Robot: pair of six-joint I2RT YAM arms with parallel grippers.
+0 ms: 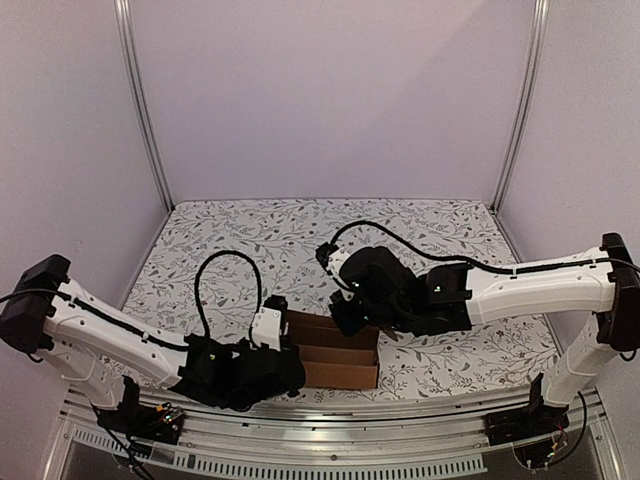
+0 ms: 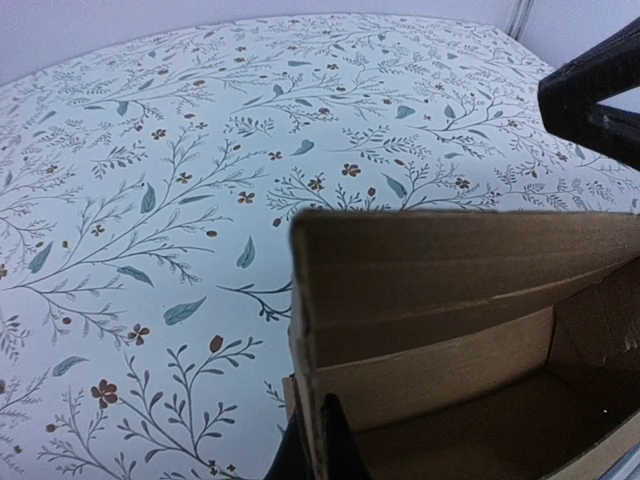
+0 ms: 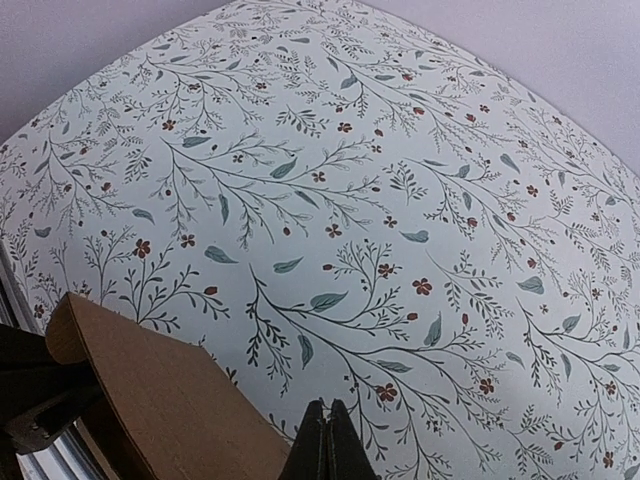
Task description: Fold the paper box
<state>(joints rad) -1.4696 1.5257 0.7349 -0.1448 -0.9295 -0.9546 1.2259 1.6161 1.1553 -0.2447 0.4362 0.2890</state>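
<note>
The box [image 1: 335,355], by the near edge of the surface [image 1: 250,240], looks light, stiff card: grip wall edges. Left tool [image 2: 318,452] pinches its wall; right tool [image 3: 326,445] closed on nothing.

The top camera sits high behind the two arm bases and looks forward and down on the whole flowered tabletop [image 1: 250,240], from far away. The left wrist camera looks along the left claw [image 2: 315,440], very near to one wall of the paper box [image 2: 450,300], with the tabletop beyond. The right wrist camera looks forward at a slant past the right claw [image 3: 326,425], from well above the tabletop. All three views share the box and the pattern around it.
</note>
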